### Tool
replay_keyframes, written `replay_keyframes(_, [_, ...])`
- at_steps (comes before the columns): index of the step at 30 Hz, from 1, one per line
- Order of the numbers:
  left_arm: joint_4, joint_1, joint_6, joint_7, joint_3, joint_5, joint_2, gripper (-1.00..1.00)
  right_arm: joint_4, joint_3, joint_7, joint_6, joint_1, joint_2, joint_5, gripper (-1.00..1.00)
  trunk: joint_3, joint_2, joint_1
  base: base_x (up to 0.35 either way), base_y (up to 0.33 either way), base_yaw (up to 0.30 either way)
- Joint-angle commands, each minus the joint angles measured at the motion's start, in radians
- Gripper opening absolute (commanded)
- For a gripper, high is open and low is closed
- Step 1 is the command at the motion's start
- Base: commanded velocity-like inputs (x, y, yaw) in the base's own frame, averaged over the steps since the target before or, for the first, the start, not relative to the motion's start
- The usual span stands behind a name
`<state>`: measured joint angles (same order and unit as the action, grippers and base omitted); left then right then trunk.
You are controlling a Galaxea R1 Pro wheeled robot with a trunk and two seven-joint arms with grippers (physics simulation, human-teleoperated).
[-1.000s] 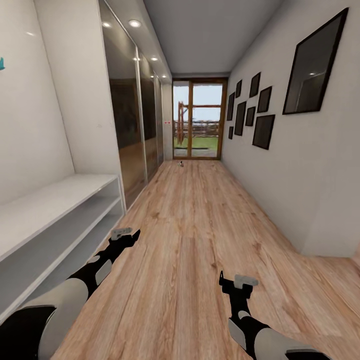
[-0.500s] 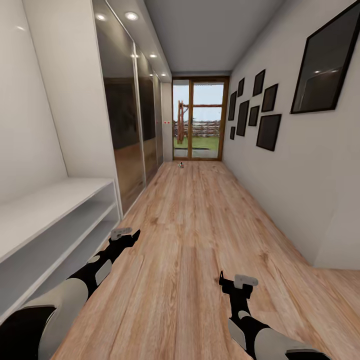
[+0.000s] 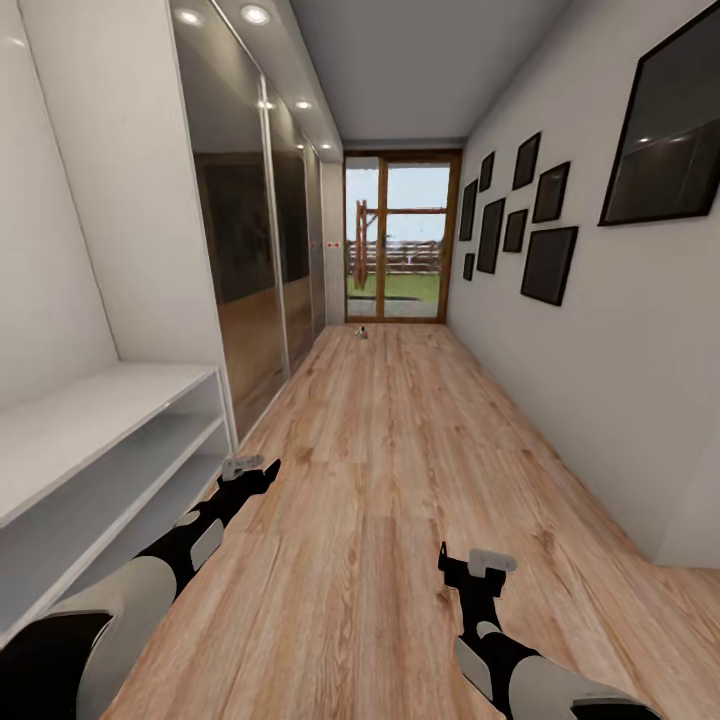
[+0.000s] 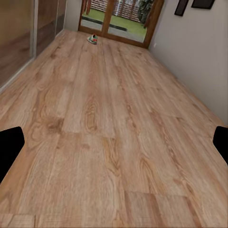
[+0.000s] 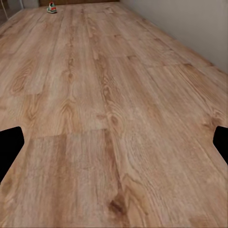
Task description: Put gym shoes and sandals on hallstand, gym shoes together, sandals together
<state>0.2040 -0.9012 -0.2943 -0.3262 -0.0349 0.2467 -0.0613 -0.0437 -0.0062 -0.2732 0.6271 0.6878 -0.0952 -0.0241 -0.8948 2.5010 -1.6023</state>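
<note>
- Wood-plank corridor floor (image 3: 380,470) runs straight from the robot to a glass door (image 3: 397,238) at the far end, bare along nearly all its length.
- On the left, a low white shelf bench (image 3: 95,455) stands against the wall; its front edge lies just beside the left arm.
- Beyond the bench, mirrored sliding doors (image 3: 250,250) line the left side up to the far door.
- On the right, a plain white wall carries dark picture frames (image 3: 520,220); its base meets the floor in a straight line, with a corner stepping back at near right.
- One gym shoe (image 3: 363,331) lies far off on the floor just before the glass door; it also shows small in the left wrist view (image 4: 93,39) and the right wrist view (image 5: 52,7).
- Left gripper (image 3: 247,467) hangs low over the floor near the bench corner, fingers spread apart, holding nothing.
- Right gripper (image 3: 480,562) hangs over open floor at near right, fingers likewise apart and empty.
</note>
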Motion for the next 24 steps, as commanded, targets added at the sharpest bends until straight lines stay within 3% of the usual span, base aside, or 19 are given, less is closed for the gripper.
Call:
replay_keyframes(1, [-0.001,-0.001,0.0,-0.008,-0.003,0.006,0.0,1.0,0.001,0.0,-0.001,0.003,0.001,0.0,-0.002,1.0,-0.001,0.0,0.0,0.346,0.0,0.0])
replay_keyframes(24, [-0.001,-0.001,0.0,-0.008,-0.003,0.006,0.0,1.0,0.001,0.0,-0.001,0.003,0.001,-0.001,-0.002,1.0,-0.001,0.0,0.0,0.346,-0.021,0.0])
